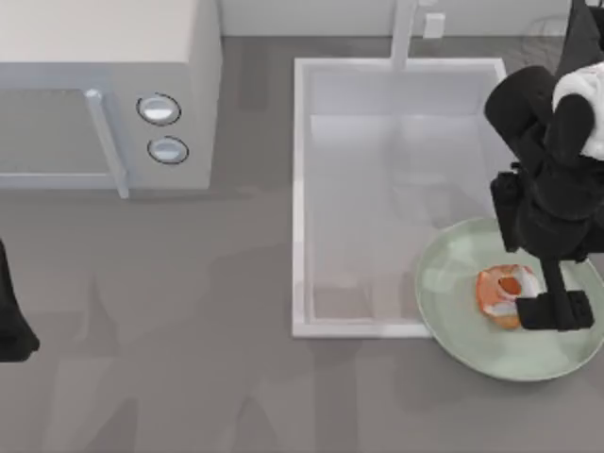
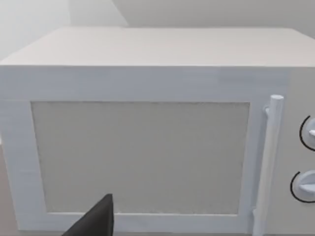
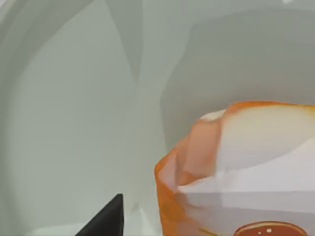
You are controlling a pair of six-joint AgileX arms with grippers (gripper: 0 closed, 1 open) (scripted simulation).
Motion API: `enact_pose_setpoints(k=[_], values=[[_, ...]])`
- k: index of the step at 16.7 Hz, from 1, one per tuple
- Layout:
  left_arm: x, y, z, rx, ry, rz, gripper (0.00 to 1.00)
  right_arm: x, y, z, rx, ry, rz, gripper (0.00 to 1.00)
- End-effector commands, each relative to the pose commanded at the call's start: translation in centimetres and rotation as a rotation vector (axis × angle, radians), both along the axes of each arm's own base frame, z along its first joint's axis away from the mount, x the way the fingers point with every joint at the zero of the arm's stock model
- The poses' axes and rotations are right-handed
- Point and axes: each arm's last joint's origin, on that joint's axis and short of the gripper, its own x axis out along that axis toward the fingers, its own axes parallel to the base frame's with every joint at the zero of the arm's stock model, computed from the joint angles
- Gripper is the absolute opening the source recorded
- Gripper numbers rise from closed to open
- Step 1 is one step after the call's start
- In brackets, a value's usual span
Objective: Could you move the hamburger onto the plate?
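You have the hamburger [image 1: 507, 293] lying inside the plate [image 1: 453, 316], near its middle, with the right gripper [image 1: 540, 304] directly over its sink-far side, grip state impossible to tell, while the left arm sits parked well away from the plate.

White microwave [image 2: 147, 142] front, door handle [image 2: 268, 162], two knobs [image 2: 307, 132].

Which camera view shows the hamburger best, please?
The top view: the whole hamburger lies on the plate beside the right gripper. The right wrist view shows it partly, very close. The left wrist view faces the microwave.
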Motion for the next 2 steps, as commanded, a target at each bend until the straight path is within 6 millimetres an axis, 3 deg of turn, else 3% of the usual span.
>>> enact_pose_setpoints(k=[2], values=[[0.0, 0.0, 0.0, 0.0, 0.0, 0.0, 1.0, 0.0, 0.0, 0.0, 0.0, 0.0, 0.0, 1.0]])
